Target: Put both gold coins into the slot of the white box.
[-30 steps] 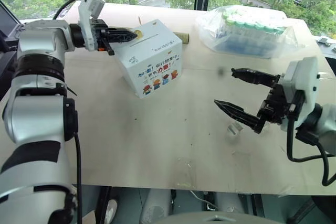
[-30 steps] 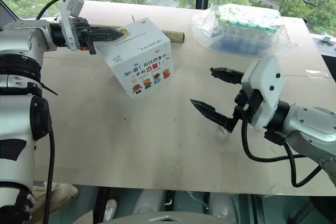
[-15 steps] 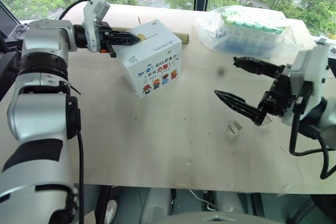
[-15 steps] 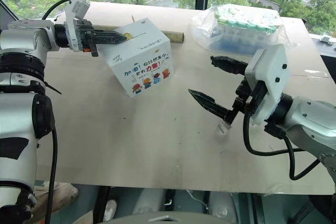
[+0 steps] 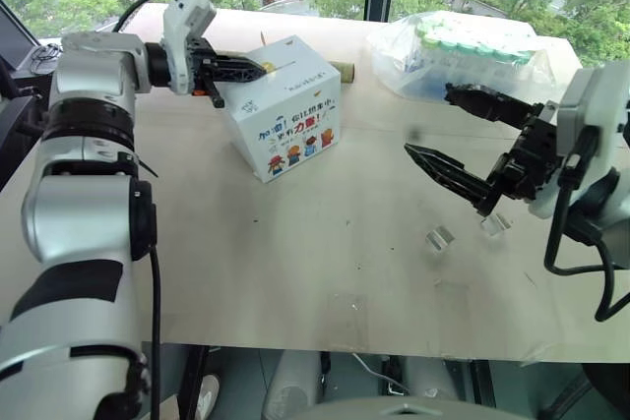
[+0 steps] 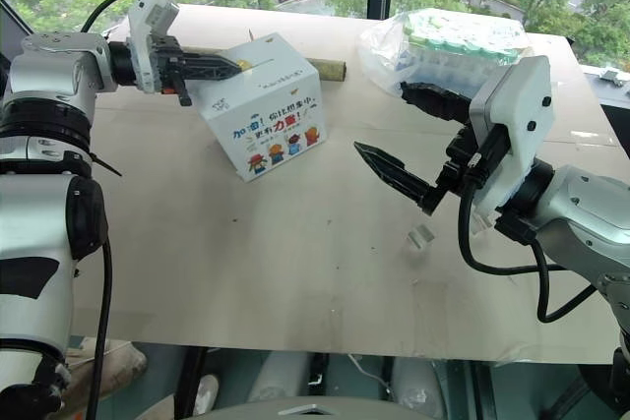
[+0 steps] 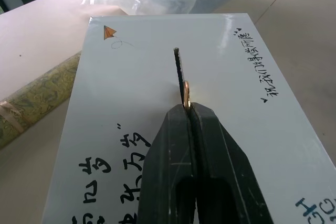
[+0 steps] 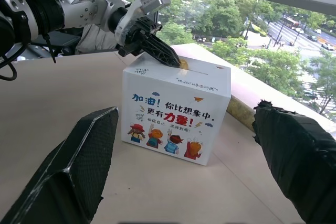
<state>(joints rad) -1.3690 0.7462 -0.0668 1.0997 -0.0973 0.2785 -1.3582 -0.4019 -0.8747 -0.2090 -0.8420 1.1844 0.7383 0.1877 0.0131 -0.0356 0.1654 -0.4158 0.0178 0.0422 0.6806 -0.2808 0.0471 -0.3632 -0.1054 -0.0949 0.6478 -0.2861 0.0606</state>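
The left claw (image 7: 187, 109) was pinched shut on a coin (image 7: 186, 92), holding it on edge at its fingertips over the white top face of the box (image 5: 287, 105). In the left wrist view the coin stood upright in line with the slot (image 7: 179, 66), at the slot's near end; whether its lower edge had already entered the slit could not be told. From the head views the left claw reached level across from the robot's left, its tips above the box's top near the left edge.

The box stood on the tabletop (image 5: 295, 243) toward the far left, its cartoon figures and lettering facing the robot. Behind it lay a greenish patterned roll (image 6: 330, 68), partly hidden by the box. Farther right, near the tabletop's far edge, sat a clear bag (image 5: 463, 56) of green-capped bottles.

The right claw (image 5: 458, 130) was spread wide and held nothing, raised above the tabletop on the robot's right, its two fingers pointing left toward the box and well apart from it. Below it two small clear plastic pieces lay on the tabletop, one (image 5: 439, 239) under the lower finger, the other (image 5: 495, 224) just right of it.

The second coin could not be made out.
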